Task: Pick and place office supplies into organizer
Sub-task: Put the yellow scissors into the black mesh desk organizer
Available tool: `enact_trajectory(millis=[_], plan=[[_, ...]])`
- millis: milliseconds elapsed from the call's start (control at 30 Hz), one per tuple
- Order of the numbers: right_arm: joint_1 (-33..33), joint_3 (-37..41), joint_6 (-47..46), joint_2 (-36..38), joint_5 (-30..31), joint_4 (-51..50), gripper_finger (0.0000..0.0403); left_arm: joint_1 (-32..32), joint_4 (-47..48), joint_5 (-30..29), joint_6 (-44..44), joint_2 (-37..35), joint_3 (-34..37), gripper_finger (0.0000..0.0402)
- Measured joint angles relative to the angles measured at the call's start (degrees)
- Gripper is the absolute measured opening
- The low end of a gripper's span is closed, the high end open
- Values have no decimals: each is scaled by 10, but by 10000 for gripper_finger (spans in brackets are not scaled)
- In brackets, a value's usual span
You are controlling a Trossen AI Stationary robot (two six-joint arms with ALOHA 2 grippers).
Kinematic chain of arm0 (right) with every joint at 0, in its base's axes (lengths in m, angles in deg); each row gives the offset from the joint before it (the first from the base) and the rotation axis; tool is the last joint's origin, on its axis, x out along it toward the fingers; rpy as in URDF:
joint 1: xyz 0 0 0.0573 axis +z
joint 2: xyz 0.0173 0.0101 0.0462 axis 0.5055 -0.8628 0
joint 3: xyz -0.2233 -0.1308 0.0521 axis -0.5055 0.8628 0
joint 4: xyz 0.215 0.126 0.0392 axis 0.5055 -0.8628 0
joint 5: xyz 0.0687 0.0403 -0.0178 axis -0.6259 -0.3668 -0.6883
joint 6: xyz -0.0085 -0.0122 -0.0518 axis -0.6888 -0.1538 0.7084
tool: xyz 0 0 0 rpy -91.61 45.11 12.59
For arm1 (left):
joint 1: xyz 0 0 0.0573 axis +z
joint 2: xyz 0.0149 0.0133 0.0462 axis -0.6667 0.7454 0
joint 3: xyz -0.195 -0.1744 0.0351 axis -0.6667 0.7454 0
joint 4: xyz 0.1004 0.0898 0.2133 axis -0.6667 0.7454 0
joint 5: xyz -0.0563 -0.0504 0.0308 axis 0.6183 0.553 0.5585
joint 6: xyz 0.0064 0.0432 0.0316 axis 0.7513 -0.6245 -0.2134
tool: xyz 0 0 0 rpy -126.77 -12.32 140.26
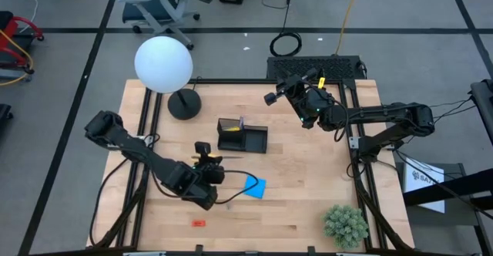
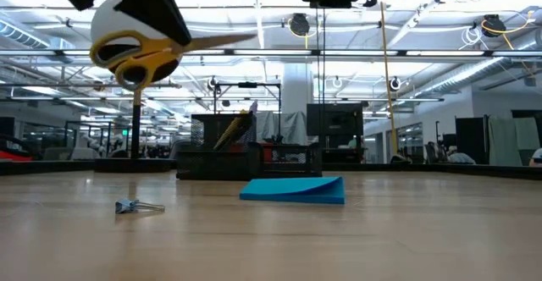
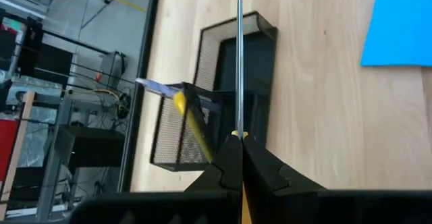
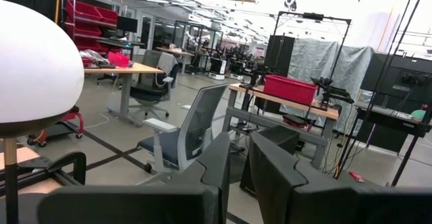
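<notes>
Nearest the table's front edge, a small red piece (image 1: 199, 223) lies on the wood, well apart from the rest. Farther in, the left gripper (image 1: 206, 162) is clamped on the yellow-handled scissors (image 2: 140, 54), holding them above the table with the blades pointing toward the organizer (image 1: 242, 136). The blue pad (image 1: 253, 186) lies flat just beside that arm. The black mesh organizer stands near the table's middle with a yellow pen (image 3: 192, 124) leaning in one compartment. Farthest back, the right gripper (image 1: 308, 96) hangs raised over the rear edge, its fingers slightly parted on nothing
</notes>
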Motion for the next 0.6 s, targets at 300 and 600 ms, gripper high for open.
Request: enact_trajectory(millis=[300,600], plan=[[0,0,0,0,0,0,48,1,0,-24,10,-50,0,1],[0,0,0,0,0,0,47,0,-8,-58,13,-114,0,0]])
